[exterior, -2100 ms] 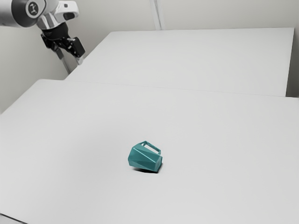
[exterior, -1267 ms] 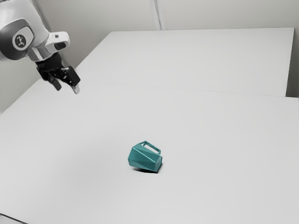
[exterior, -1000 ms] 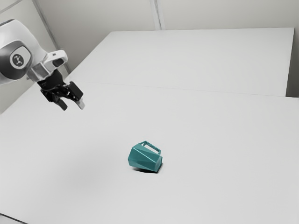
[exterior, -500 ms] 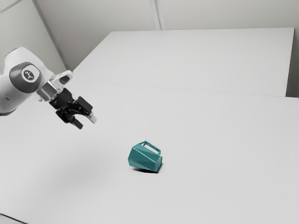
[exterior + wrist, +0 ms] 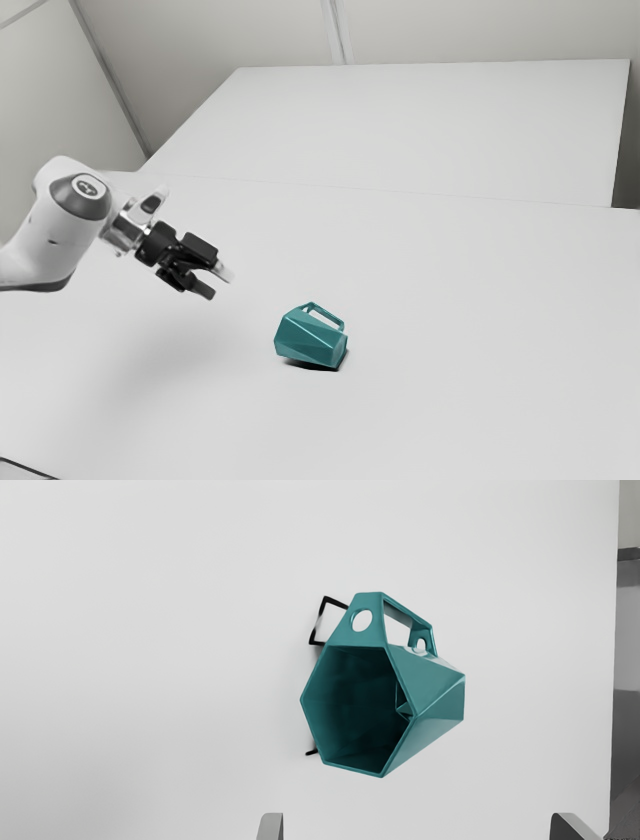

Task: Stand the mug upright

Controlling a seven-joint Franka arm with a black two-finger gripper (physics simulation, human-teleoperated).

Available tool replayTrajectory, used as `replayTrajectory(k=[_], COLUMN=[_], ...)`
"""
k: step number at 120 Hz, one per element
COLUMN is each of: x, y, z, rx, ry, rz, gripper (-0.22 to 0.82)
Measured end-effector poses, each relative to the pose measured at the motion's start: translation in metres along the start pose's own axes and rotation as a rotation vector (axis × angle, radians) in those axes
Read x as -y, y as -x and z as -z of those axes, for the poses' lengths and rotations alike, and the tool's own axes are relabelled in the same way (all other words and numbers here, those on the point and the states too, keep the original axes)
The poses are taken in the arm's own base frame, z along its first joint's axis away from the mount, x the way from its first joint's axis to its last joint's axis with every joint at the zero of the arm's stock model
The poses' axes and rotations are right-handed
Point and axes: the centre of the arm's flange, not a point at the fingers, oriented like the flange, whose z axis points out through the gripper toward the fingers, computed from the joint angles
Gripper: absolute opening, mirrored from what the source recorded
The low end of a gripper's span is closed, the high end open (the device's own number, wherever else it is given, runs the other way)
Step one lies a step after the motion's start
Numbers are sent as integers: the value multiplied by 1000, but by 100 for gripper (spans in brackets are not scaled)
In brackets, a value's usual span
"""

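Teal faceted mug [image 5: 305, 338] is tipped on its side on the white table [image 5: 470, 320], just off the exterior view's centre toward 6 o'clock. In that view the mouth [image 5: 350, 705] points to about 9 o'clock, the base [image 5: 341, 350] to roughly 4, and the angular handle [image 5: 375, 625] sits up at 1. Narrow dark shadow along the underside.

Gripper [image 5: 218, 284], black, two-finger: fingers [image 5: 270, 827] wide apart, mug clear of both. In the exterior view the mug is at 4 o'clock from it, near, with a gap. Fingertips angle down toward the mug side, also about 4. White-and-grey arm [image 5: 50, 235] comes in from 9 o'clock.

Wrist view: mug ahead of the fingertips, open mouth facing the camera, dark teal inside, several-sided rim, body narrowing toward the base. Handle on the mug's far side from the fingertips, round hole through its rim end, another near the base end. Black angular shadow outline beside the handle.

Background, exterior view: second white surface [image 5: 400, 130] at 12 to 1 o'clock, pale wall [image 5: 480, 30] with a vertical strip [image 5: 338, 30] at 12. Thin dark line [image 5: 30, 468] down at 8 o'clock.
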Motion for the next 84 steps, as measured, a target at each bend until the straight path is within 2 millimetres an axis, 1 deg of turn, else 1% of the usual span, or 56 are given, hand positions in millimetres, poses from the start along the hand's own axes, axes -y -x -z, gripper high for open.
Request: replayTrajectory(k=[24, 46, 84], x=[5, 10, 17], y=[5, 16, 12], z=[-17, -35, -59], rx=[-10, -6, -6], ry=[57, 94, 126], rz=[-56, -89, -129], gripper=[57, 57, 56])
